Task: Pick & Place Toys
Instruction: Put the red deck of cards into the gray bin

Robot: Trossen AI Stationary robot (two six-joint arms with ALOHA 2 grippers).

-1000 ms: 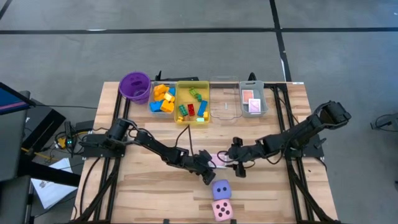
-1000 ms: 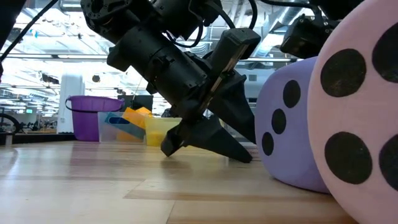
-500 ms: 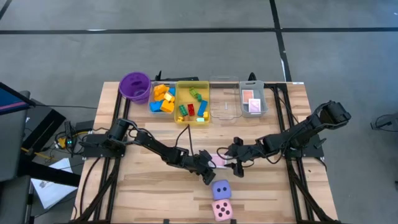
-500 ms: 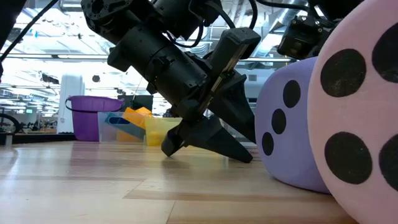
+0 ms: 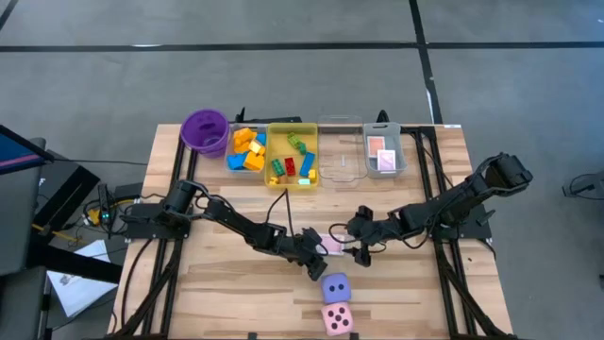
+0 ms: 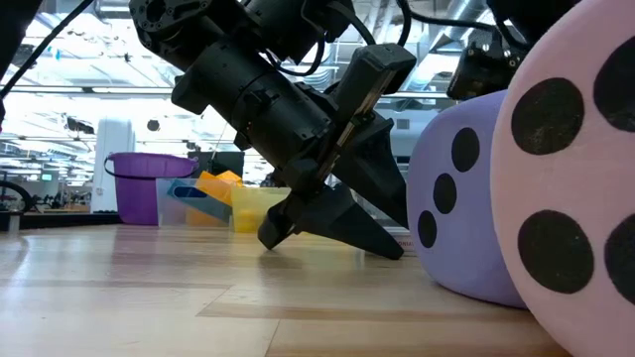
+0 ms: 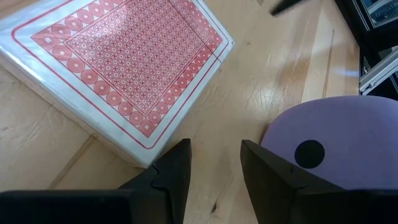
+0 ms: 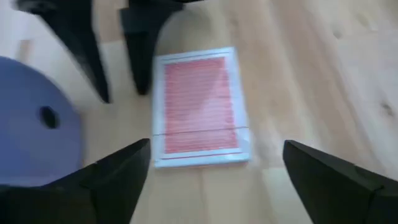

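A pink-backed deck of playing cards (image 5: 332, 243) lies flat on the wooden table (image 5: 217, 293) between my two grippers. It also shows in the left wrist view (image 7: 124, 68) and the right wrist view (image 8: 199, 106). My left gripper (image 5: 316, 263) (image 7: 216, 149) stands low beside the deck's corner, slightly open, with bare wood between its fingers. My right gripper (image 5: 353, 244) (image 8: 216, 149) hovers over the deck's other end, open wide and slanting down. A purple die (image 5: 335, 286) sits just nearer than the deck, and a pink die (image 5: 337, 318) nearer still.
Along the far edge stand a purple cup (image 5: 205, 130), a clear tray of bricks (image 5: 247, 149), a yellow tray of bricks (image 5: 291, 156), a clear tray (image 5: 340, 162) and a grey tray holding cards (image 5: 384, 156). Bare wood lies at the near left.
My right gripper has rolled a little at its wrist while staying over the deck. The left gripper, the deck and both dice have kept still.
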